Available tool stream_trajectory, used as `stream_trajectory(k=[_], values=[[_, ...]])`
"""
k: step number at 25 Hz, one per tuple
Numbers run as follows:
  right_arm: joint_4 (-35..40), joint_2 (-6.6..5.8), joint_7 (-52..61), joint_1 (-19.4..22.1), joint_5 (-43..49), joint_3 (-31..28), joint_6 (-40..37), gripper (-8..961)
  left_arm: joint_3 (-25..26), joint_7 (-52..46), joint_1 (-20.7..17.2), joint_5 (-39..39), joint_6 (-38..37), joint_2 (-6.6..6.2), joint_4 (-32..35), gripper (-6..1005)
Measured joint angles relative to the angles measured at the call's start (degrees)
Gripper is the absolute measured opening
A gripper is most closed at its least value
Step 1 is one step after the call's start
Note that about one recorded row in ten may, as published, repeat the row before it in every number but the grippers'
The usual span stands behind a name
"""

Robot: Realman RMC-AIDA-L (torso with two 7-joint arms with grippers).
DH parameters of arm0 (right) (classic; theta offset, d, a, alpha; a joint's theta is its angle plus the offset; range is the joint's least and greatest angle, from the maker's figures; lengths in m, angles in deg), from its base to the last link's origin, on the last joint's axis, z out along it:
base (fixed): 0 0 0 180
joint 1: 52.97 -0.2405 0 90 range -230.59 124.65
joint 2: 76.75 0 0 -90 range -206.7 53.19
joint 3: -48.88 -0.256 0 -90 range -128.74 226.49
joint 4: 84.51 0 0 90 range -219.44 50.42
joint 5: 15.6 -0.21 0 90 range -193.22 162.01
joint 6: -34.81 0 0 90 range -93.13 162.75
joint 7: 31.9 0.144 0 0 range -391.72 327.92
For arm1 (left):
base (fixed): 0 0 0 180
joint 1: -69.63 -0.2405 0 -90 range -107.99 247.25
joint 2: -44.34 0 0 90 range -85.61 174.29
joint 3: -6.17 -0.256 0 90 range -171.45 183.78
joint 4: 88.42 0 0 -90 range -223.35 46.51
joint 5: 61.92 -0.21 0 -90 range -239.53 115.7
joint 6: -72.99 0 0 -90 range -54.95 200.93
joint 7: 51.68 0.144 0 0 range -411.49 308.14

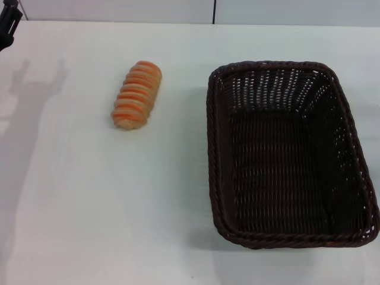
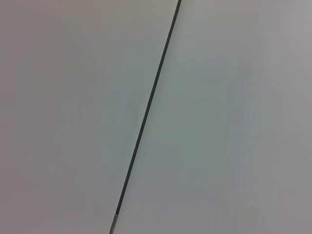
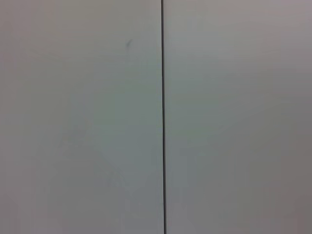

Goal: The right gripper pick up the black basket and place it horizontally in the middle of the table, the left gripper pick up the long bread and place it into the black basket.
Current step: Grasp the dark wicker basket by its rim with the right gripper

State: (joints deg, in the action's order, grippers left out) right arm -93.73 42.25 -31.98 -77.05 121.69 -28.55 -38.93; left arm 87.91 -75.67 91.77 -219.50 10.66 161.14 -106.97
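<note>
Probably light but bulky black basket (image 1: 288,154), stiff weave; best pinched at the braided rim. Long bread (image 1: 137,95) (soft-looking) lying well apart on the table (image 1: 89,208). Left jaws open; right jaws unseen, state impossible to tell.

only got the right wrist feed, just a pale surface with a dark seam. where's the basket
Observer: The black basket sits on the right part of the table, its long side running away from the robot.
Operator: anything in it
Observer: No, it is empty. The long bread lies on the table to its left, well apart from it.
Operator: can you see my gripper
Observer: The right gripper is in no view. Only a dark part at the head view's far left edge shows, likely the left gripper.
</note>
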Motion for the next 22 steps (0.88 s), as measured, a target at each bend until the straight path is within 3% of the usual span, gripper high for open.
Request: stream_trajectory(k=[22], values=[[0.0,0.0,0.0,0.18,0.0,0.0,0.0,751,-0.29,-0.69,0.0,-1.82,-0.12,0.18,-0.3,860]])
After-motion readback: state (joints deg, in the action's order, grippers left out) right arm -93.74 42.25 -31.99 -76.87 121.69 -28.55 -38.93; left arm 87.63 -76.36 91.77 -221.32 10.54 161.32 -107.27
